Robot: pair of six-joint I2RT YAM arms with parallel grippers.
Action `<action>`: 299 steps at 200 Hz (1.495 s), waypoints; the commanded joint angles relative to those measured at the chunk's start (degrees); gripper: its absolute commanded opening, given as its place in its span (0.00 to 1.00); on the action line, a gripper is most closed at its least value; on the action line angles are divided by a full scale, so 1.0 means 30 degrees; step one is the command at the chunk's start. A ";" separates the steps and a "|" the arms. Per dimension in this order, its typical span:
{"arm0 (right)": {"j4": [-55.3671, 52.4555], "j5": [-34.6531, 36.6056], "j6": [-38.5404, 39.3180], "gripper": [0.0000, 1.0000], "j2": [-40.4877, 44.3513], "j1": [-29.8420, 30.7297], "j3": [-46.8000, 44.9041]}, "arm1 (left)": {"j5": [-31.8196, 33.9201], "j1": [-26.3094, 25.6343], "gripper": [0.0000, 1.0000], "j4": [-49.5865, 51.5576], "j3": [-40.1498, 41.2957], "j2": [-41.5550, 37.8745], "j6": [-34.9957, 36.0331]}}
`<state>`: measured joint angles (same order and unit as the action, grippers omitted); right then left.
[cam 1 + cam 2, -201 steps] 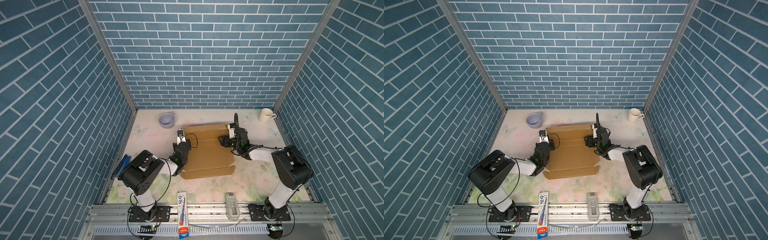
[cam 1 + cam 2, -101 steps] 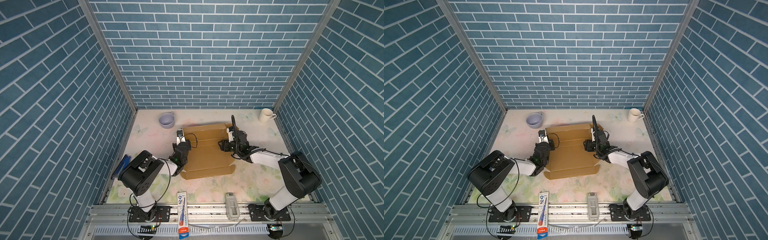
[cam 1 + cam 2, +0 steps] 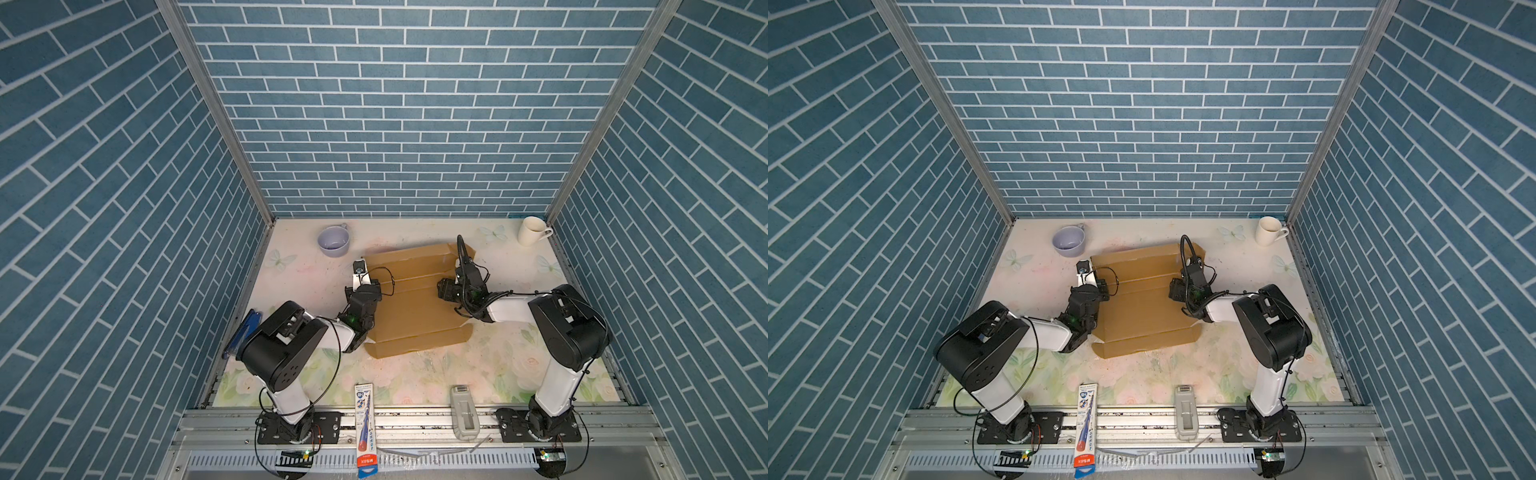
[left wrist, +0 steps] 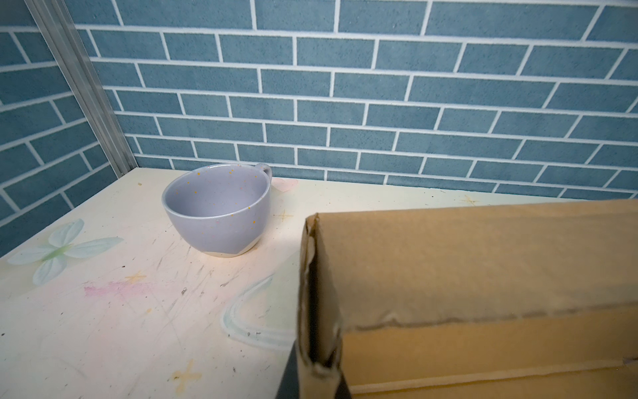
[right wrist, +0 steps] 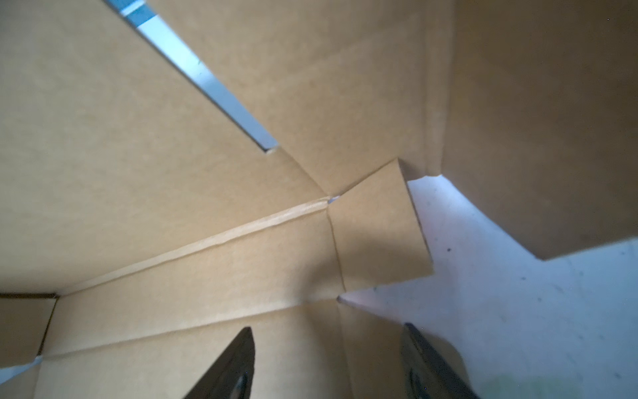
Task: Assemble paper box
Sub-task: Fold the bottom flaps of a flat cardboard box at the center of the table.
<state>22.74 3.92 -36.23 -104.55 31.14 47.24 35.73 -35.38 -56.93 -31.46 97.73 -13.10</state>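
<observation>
Between the two arms, at the middle of the desk [image 3: 299,286], lies the paper box [image 3: 415,307], a brown die-cut sheet only partly formed. In both top views its far panel stands tilted up toward the back wall, while the base and the near flap lie almost flat. A purple cup [image 3: 332,243] sits just beyond its far left corner, apart from it, and a white mug [image 3: 534,230] stands well away in the far right corner.

We see the left end effector [image 4: 316,383] clenched on the box's left edge; its wrist view shows worn cardboard pinched between the dark fingers [image 4: 288,376]. The right end effector [image 5: 331,366] is released, its two fingers spread above the base panel near the right edge, where a small corner tab [image 5: 379,228] juts out over bare desk. We cannot tell whether those fingers touch the cardboard.

We judge the step in hand to be raising the right side wall, with much of the task yet to do. To do it well, we would use the left pinch as an anchor so the sheet cannot slide. We would bring the right fingers astride the flap close to its crease, close fully before lifting, and swing the flap along the scored line instead of pulling outward. The frayed edge suggests soft board, so a slow fold should spare it from tearing or buckling.
</observation>
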 commanded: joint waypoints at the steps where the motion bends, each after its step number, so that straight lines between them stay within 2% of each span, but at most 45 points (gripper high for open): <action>1: 0.0435 0.1141 -0.0679 0.68 -0.0983 -0.0033 0.0625 | -0.0189 0.0014 0.00 -0.0016 0.0390 -0.0117 -0.0235; 81: 0.4676 -0.0248 0.0822 0.66 -0.2963 -0.0154 0.1063 | -0.0409 0.0007 0.00 -0.0098 0.0333 0.0004 -0.0253; 151: 0.5360 -0.1154 0.1812 0.50 -0.2749 -0.0155 0.0753 | -0.0579 0.0013 0.00 0.0020 0.0225 0.0271 -0.0576; 179: 0.6372 -0.1885 0.2274 0.39 -0.2686 -0.0125 0.0313 | -0.0618 0.0014 0.00 -0.0008 0.0219 0.0373 -0.0701; 222: 0.5299 -0.2184 0.2587 0.35 -0.2594 -0.0095 0.0570 | -0.0673 0.0014 0.00 0.0020 0.0148 0.0425 -0.0700; 252: 0.4476 -0.2019 0.2833 0.27 -0.2503 -0.0001 0.0682 | -0.0628 0.0029 0.00 0.0109 0.0137 0.0440 -0.0783; 282: 0.4029 -0.1905 0.2710 0.26 -0.2373 -0.0015 0.0616 | -0.0560 0.0013 0.00 0.0138 0.0135 0.0469 -0.0832; 299: 0.3999 -0.1734 0.2619 0.33 -0.1959 0.0000 0.0304 | -0.0418 0.0014 0.00 0.0138 0.0202 0.0400 -0.0869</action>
<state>35.20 -0.16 -29.63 -112.07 30.35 49.12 36.14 -35.11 -57.82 -31.00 98.02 -14.57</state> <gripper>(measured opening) 0.286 0.091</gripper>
